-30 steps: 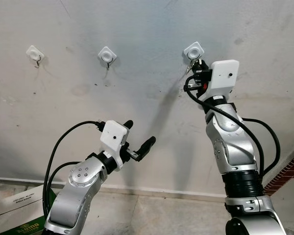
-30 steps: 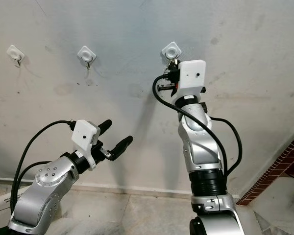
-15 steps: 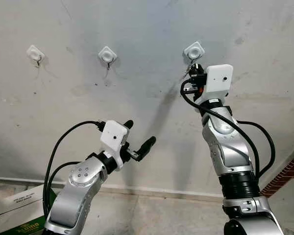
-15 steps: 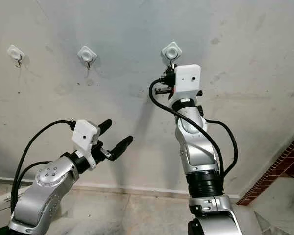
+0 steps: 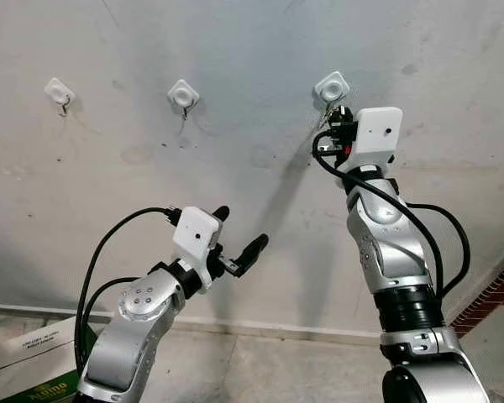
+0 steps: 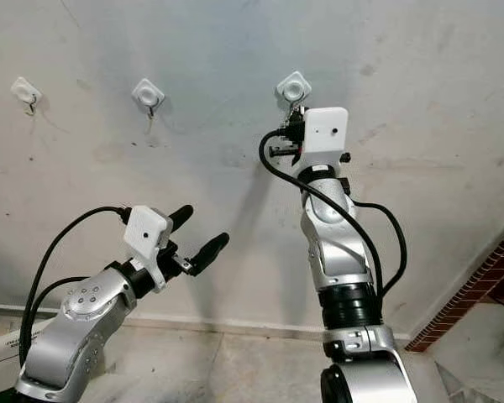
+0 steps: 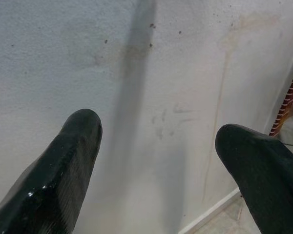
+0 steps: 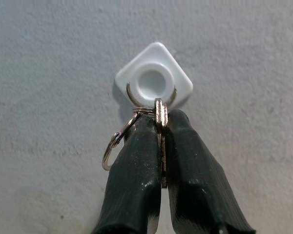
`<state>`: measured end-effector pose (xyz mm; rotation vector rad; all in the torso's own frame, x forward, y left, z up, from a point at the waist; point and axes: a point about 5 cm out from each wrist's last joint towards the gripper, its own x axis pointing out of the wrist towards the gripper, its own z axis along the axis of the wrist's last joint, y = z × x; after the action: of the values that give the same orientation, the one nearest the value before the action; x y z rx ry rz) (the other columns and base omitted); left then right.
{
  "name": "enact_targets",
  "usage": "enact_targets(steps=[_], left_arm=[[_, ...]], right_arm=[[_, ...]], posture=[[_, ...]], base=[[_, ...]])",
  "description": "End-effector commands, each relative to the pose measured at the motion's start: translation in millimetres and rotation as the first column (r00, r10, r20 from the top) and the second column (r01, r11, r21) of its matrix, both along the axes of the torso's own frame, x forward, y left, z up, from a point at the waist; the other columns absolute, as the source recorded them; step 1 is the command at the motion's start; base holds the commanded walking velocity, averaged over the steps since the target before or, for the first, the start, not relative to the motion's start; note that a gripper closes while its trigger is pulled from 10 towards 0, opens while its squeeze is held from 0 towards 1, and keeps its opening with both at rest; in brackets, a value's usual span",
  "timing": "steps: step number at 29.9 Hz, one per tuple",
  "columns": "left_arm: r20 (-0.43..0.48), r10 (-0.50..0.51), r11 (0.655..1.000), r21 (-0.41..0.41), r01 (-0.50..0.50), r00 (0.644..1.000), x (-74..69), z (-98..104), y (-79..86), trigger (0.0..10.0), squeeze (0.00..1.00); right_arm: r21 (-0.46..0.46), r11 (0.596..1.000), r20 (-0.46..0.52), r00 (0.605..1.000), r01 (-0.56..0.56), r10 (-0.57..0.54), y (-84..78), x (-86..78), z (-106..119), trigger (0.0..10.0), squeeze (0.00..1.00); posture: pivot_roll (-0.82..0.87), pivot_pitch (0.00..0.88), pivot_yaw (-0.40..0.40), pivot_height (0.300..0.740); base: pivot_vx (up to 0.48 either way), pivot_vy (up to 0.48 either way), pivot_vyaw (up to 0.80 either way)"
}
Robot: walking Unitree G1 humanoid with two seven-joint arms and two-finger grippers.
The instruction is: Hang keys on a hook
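- The right pincer (image 8: 161, 141) is raised against the wall, its two black fingers (image 8: 136, 165) pressed together on the keys (image 8: 160, 146), which stand edge-on between them.
- A metal ring (image 8: 113, 145) of the key bunch loops out just beside the fingertips; another ring reaches up to the white hook (image 8: 153, 83) and overlaps its lower edge. Whether it sits on the hook's prong cannot be told.
- From the head camera, the right pincer (image 5: 339, 117) sits directly below that rightmost hook (image 5: 331, 86), touching or nearly touching it, with the silver right arm (image 5: 391, 252) stretched upward.
- The left pincer (image 5: 239, 235) is held lower, well apart from the hooks, its fingers spread wide and gripping nothing; its wrist camera shows both fingers (image 7: 63, 165) apart before bare wall.
- Two more white hooks are on the wall (image 5: 252, 42) to the left: a middle hook (image 5: 183, 94) and a far-left hook (image 5: 59, 90).
- A cardboard box (image 5: 29, 365) lies on the floor (image 5: 260, 369) at the lower left, and red brickwork (image 5: 496, 294) shows at the lower right.
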<state>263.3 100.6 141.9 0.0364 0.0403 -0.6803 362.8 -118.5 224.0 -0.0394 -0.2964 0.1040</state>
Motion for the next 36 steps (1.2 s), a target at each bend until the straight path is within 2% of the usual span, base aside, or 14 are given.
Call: enact_targets(steps=[1, 10, 15, 28, 34, 35, 36], left_arm=[[0.010, 0.009, 1.000, 0.014, -0.009, 1.000, -0.7, 1, 2.3, 10.0, 0.00], [0.007, 0.010, 1.000, 0.015, -0.010, 1.000, -1.3, 0, 2.5, 10.0, 0.00], [0.006, 0.010, 1.000, 0.015, -0.010, 1.000, -1.4, 0, 2.7, 10.0, 0.00], [0.005, 0.011, 1.000, 0.014, -0.011, 1.000, -0.5, 0, 2.5, 10.0, 0.00], [0.005, 0.010, 1.000, 0.015, -0.010, 1.000, -0.2, 0, 2.7, 10.0, 0.00], [0.006, 0.009, 1.000, 0.015, -0.010, 1.000, -0.1, 0, 2.6, 10.0, 0.00], [0.006, 0.009, 1.000, 0.016, -0.009, 1.000, 0.0, 0, 2.7, 10.0, 0.00]], right_arm=[[0.001, 1.000, 0.020, 1.000, 0.011, -0.011, 0.6, 2.8, 5, 10.0, 0.00], [0.037, 0.999, -0.011, 0.999, 0.034, -0.034, -3.8, 6.9, 0, 10.0, 0.00], [0.062, 0.995, -0.076, 0.995, 0.073, -0.068, -10.7, 7.5, -15, 10.0, 0.00], [0.030, 0.996, -0.165, 0.984, 0.078, -0.072, -14.9, 3.3, -40, 10.0, 0.00], [0.009, 0.998, -0.155, 0.986, 0.069, -0.067, -13.5, 2.5, -41, 10.0, 0.00], [0.001, 0.998, -0.147, 0.987, 0.069, -0.068, -13.1, 2.4, -40, 10.0, 0.54], [-0.002, 0.998, -0.142, 0.988, 0.067, -0.067, -12.6, 2.3, -39, 10.0, 0.76]], posture=[[0.08, 0.000, 0.070, 0.740], [0.08, 0.000, 0.070, 0.740], [0.08, 0.000, 0.073, 0.740], [0.08, 0.000, 0.074, 0.740], [0.08, 0.000, 0.076, 0.740], [0.08, 0.000, 0.077, 0.740], [0.08, 0.000, 0.077, 0.740]], base=[[0.000, 0.000, 0.00], [0.000, 0.000, 0.00], [0.000, 0.000, 0.00], [0.000, 0.000, 0.00], [0.000, 0.000, 0.00], [0.000, 0.000, 0.00], [0.000, 0.000, 0.00]])
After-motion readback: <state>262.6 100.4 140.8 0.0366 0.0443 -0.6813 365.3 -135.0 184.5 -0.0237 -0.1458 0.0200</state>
